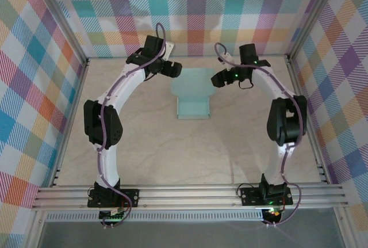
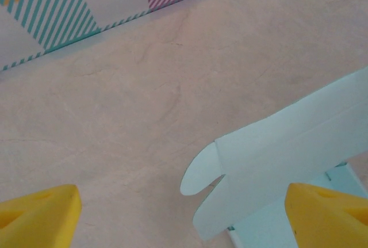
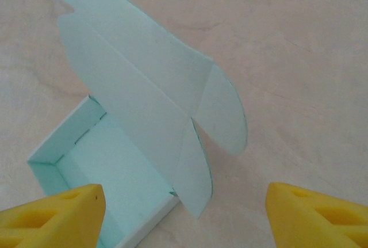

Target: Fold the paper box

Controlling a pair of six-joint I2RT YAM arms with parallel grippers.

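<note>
Mint-teal thin-card paper box: tray formed, lid standing open. My left hand and right hand are spread, empty; next, I reckon, lid down.

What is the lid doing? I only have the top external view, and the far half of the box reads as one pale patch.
Observer: The right wrist view shows the paper box as a tray with its walls up. Its lid is open, leaning back from the tray.
Operator: Are the lid's side flaps tucked in?
Observer: No. The rounded flap on that side sticks out free, outside the tray.
Operator: Is either gripper holding card?
Observer: No. The left gripper and right gripper are both open, with yellow fingertips wide apart and nothing pinched.
</note>
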